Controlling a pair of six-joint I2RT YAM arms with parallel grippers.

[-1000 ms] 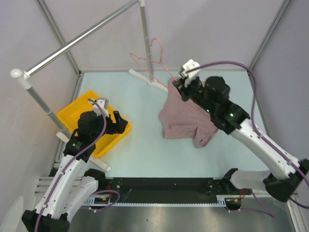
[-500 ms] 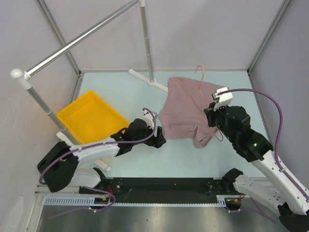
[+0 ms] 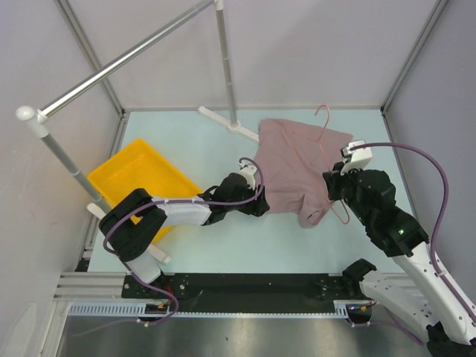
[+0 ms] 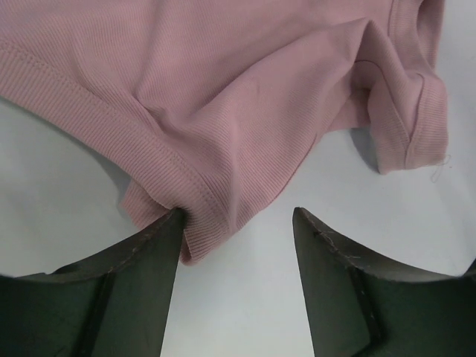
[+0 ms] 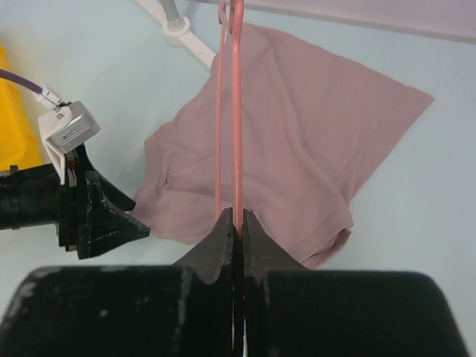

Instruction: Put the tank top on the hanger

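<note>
The mauve-pink tank top lies crumpled on the table, and shows in the left wrist view and the right wrist view. My right gripper is shut on the thin pink wire hanger and holds it over the top's right part. In the right wrist view the wire runs straight out between the closed fingers. My left gripper is open at the top's lower-left corner. In its wrist view the left finger touches the hem and the right finger stands over bare table.
A yellow bin sits at the left. A grey metal rail crosses the upper left on an upright post, whose white base lies just left of the tank top's back-left corner. My left gripper shows in the right wrist view.
My left arm has stretched further right, up to the tank top's lower-left corner. My right arm has shifted a little right with the hanger, and the hook has moved right too.
</note>
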